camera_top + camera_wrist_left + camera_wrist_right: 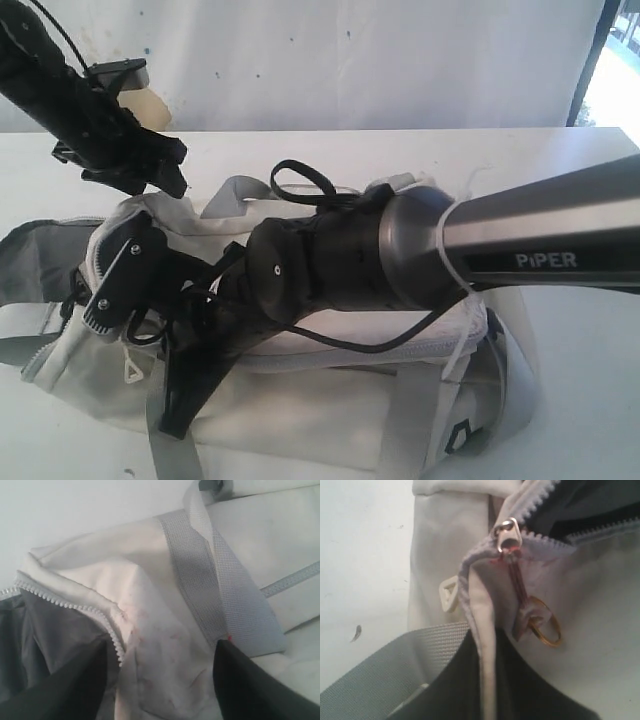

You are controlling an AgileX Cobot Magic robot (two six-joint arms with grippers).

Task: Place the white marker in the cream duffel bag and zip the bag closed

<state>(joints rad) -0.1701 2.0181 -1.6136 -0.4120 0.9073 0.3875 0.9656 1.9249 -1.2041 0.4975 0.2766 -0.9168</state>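
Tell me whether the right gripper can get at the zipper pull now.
Probably yes: the pull hangs uncovered just beyond the right gripper, but its jaws look shut on the bag and must release first.

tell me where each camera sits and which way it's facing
Exterior: off the arms, raised, facing across the white table at the cream duffel bag; left arm and right arm both show.
Left wrist: on the left arm, looking past the open left gripper at the bag's open end and grey strap.
Right wrist: on the right arm, looking past the right gripper, pinching the bag's edge, at the zipper slider.
Shared: both wrist views show the bag's zipper teeth and dark lining.
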